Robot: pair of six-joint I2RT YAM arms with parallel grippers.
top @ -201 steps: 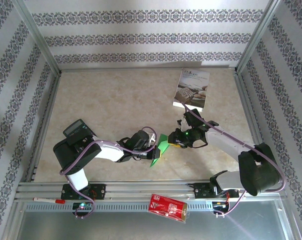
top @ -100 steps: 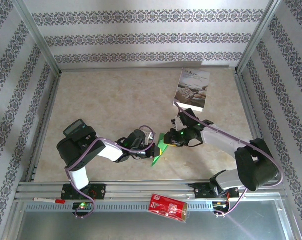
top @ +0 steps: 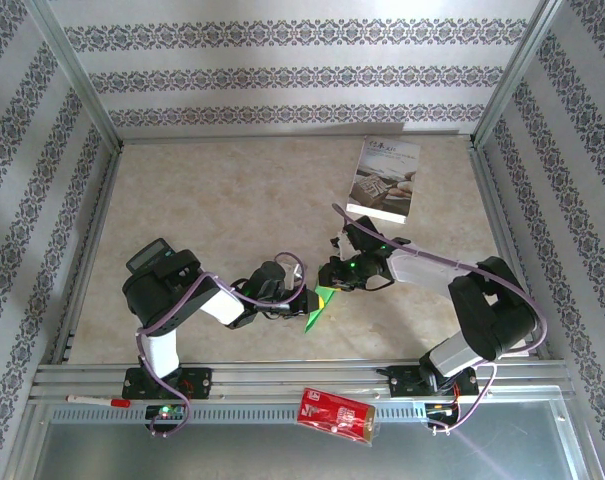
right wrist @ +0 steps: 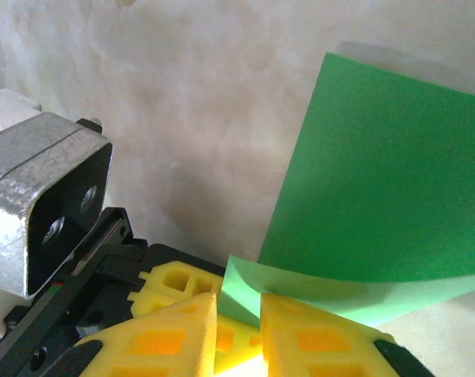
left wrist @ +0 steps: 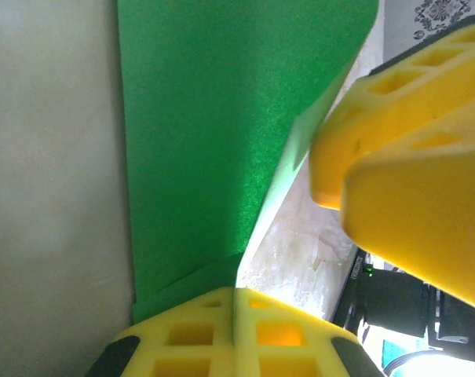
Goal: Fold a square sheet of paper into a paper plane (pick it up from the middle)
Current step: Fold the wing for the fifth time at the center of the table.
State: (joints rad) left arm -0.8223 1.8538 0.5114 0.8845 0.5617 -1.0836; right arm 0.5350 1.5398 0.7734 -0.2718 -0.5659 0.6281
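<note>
My left gripper (left wrist: 234, 305) is clamped on the green sheet (left wrist: 213, 118); its two yellow pads meet, and the paper's edge runs straight into the seam between them. Seen from my left wrist, the sheet rises away from the pads as a broad flat panel; a paler layer curls off its right side, and a short slanting crease shows just above the pads. The fingers (left wrist: 402, 157) of my other arm hang at the upper right of that view, just beside the curled side.

My right gripper (right wrist: 237, 314) stands a little apart; the sheet's pale curled edge sits in the narrow slot between its tips, and I cannot tell whether either tip presses on it. Past that edge the darker green face spreads up and to the right; a soft shadow lies on the table (right wrist: 182, 94) along its far edge.

From above, my two arms reach in from either side and meet low over the near middle of the table; the sheet shows between the tips as a small green wedge, its narrow end towards the near edge. The white printed booklet (top: 384, 180) lies flat at the far right, well apart from the sheet; the red packet (top: 334, 415) lies on the metal rail at the near edge, between my two bases.
</note>
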